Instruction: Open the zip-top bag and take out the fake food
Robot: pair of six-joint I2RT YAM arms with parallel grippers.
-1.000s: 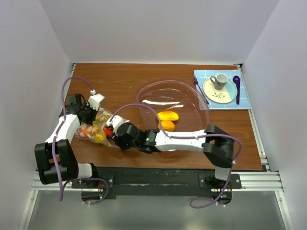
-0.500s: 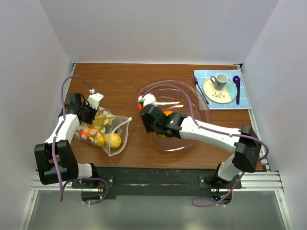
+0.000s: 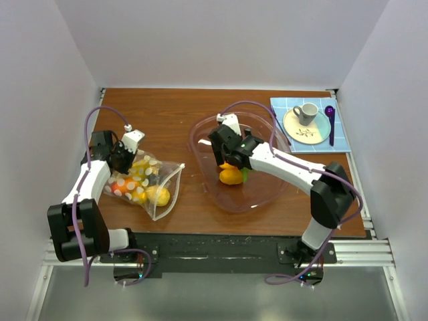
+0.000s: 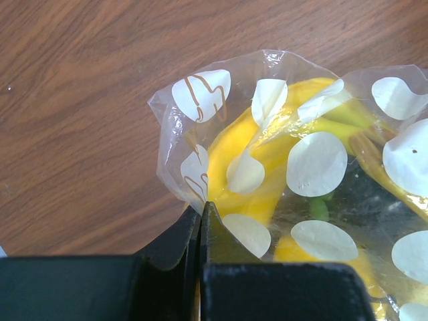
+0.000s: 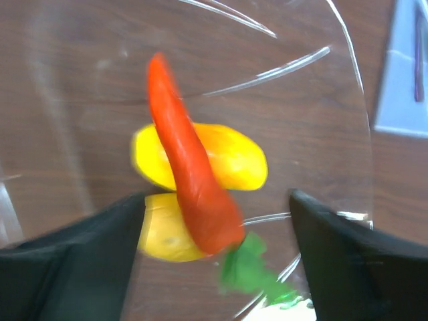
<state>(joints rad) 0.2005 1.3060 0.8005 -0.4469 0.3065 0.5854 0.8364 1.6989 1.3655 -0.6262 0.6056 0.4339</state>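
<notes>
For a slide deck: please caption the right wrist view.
Open pincer above a clear bowl, with a blurred carrot over two yellow fruits.

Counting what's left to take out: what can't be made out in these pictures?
Top external: piece count in the zip-top bag, masked by its white spots.
Left wrist: the bag's mouth, cut off by the frame edge.
Right wrist: the carrot, motion-blurred; resting or falling, unclear.

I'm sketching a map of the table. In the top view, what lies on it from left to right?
bag → bowl → cup → spoon
</notes>
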